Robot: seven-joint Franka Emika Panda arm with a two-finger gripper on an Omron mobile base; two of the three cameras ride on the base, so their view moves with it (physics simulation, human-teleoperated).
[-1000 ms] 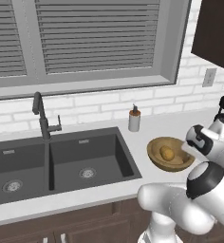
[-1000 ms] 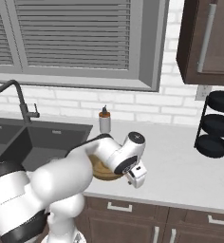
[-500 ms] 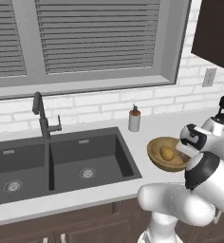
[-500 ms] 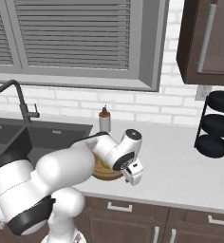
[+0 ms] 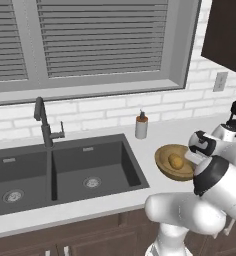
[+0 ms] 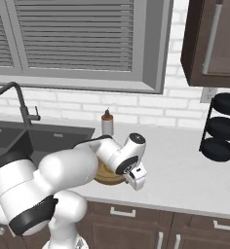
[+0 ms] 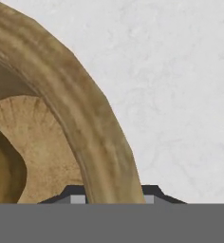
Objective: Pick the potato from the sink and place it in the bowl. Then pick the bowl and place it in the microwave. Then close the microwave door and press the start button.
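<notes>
While the arm's white links hide most of the bowl [image 6: 109, 173] in the right base view, the left base view shows most of it on the counter [image 5: 150, 150] right of the sink [image 5: 65, 167], potato [image 5: 176, 161] lying inside. Up close, the hand view has the gripper [image 7: 111, 194] astride the bowl's thick rim with one dark tip on each side, though the tips are cut off low in frame. So whether the jaws actually clamp the rim I cannot tell.

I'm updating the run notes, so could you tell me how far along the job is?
Done: the potato lies in the bowl on the counter. In hand: the gripper straddles the bowl's rim, one finger inside and one outside, for the pick. Left: bowl into the microwave, door closed, start pressed.
</notes>
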